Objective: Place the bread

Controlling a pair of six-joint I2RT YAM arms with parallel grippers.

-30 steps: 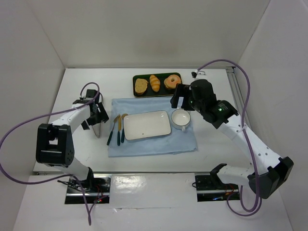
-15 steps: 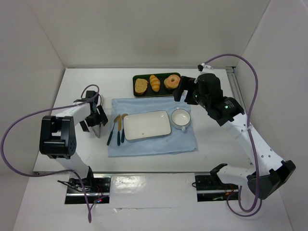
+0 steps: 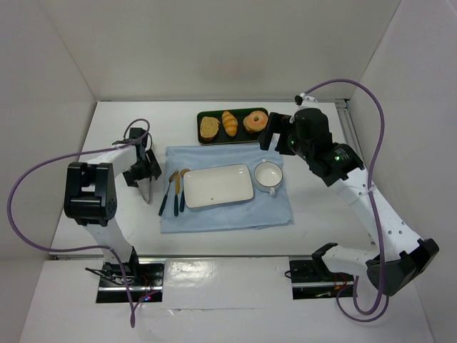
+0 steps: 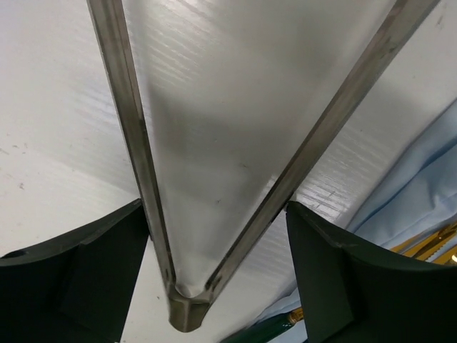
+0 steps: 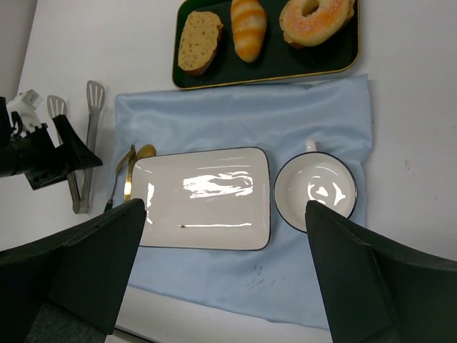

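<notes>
Bread (image 5: 319, 28) lies flat, hole upward, on tray (image 5: 271, 68)

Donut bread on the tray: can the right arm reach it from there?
Probably yes. The right gripper hangs open near the right end of the tray, where the bread lies. Nothing stands between them; the roll and toast lie farther left.

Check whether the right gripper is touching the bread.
Apart. Right wrist view: the bread lies on the tray, far beyond the right gripper.
</notes>
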